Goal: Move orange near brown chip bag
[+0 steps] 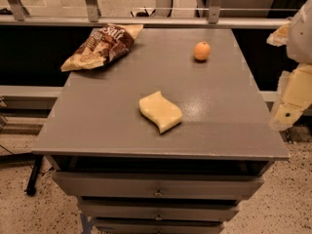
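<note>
The orange is a small round fruit resting on the grey table top, at the far right. The brown chip bag, crinkled with white "Salt" lettering, lies at the far left corner, well apart from the orange. My gripper hangs at the right edge of the view, beyond the table's right side and nearer to me than the orange. It touches nothing on the table.
A pale yellow wavy sponge lies near the middle of the table. Drawers sit under the top at the front. A rail and glass partition run behind the table. The floor is speckled.
</note>
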You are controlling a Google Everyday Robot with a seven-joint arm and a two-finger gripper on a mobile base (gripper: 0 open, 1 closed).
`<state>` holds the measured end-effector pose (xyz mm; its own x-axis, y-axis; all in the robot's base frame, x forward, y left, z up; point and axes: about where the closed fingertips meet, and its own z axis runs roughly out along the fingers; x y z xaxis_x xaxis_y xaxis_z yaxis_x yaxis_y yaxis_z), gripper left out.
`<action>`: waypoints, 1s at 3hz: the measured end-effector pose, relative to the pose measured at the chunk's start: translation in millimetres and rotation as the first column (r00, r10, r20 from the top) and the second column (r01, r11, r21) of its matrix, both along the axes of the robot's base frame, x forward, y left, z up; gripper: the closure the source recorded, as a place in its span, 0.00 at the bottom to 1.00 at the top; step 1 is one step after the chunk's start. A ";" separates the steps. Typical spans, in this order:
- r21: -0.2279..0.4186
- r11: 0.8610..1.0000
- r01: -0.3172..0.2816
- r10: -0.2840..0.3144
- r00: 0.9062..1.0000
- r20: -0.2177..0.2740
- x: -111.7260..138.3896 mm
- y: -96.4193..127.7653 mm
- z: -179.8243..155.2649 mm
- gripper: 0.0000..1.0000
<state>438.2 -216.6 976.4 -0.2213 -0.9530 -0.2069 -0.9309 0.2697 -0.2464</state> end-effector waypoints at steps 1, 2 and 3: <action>0.000 1.000 0.000 0.000 1.000 0.000 0.0 0.0 0.0 0.00; 0.025 1.000 -0.017 0.016 0.999 0.051 37.9 -6.1 -15.4 0.00; 0.054 0.999 -0.009 0.003 0.995 0.103 84.0 -13.8 -27.8 0.00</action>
